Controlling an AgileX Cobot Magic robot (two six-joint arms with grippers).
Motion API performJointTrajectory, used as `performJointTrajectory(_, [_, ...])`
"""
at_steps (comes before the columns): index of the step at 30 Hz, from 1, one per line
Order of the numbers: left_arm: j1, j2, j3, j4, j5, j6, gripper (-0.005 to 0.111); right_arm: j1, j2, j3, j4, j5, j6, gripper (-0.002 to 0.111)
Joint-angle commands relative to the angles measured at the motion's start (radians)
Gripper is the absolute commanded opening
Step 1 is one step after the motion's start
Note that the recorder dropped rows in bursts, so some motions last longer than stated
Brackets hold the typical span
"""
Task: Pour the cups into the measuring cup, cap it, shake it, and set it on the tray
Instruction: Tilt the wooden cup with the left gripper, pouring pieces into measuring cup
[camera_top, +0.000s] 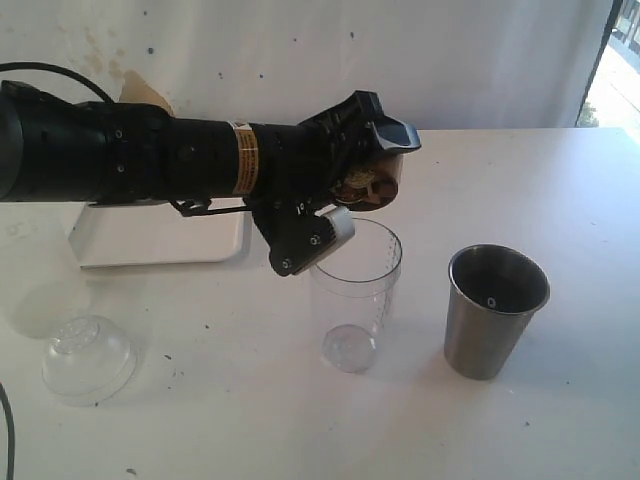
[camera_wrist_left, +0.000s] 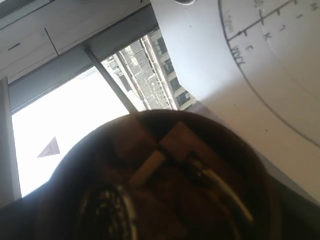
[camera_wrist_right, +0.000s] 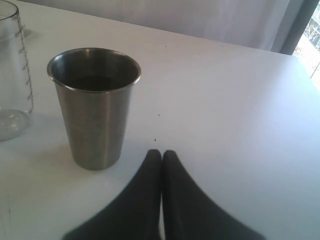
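My left gripper (camera_top: 372, 165) is shut on the small brown metal cup (camera_top: 366, 186). It holds the cup tipped on its side just above the rim of the clear measuring cup (camera_top: 355, 295), which stands upright mid-table. In the left wrist view the brown cup (camera_wrist_left: 165, 185) fills the lower frame, and the measuring cup's printed marks (camera_wrist_left: 240, 47) show beyond it. The steel tumbler (camera_top: 495, 310) stands upright to the right. My right gripper (camera_wrist_right: 161, 152) is shut and empty, well above the table near the steel tumbler (camera_wrist_right: 95, 105). The clear domed cap (camera_top: 88, 357) lies at the front left. The white tray (camera_top: 160, 245) sits behind the left arm.
A frosted translucent container (camera_top: 35, 275) stands at the far left beside the cap. A white wall or curtain backs the table, and a window shows at the far right. The measuring cup (camera_wrist_right: 12, 75) is at the edge of the right wrist view.
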Motion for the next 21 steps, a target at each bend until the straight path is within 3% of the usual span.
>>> performJointTrajectory(1, [-0.004, -0.016, -0.001, -0.029, -0.006, 0.028, 0.000, -0.002, 0.000, 0.000, -0.007, -0.007, 0.005, 0.000])
performJointTrajectory(8, [-0.004, -0.016, -0.001, -0.031, 0.026, 0.158, 0.000, -0.002, 0.000, 0.000, -0.007, -0.007, 0.005, 0.000])
performJointTrajectory(21, [-0.004, -0.016, -0.001, -0.055, 0.019, 0.159, 0.000, -0.002, 0.000, 0.000, -0.007, -0.007, 0.005, 0.000])
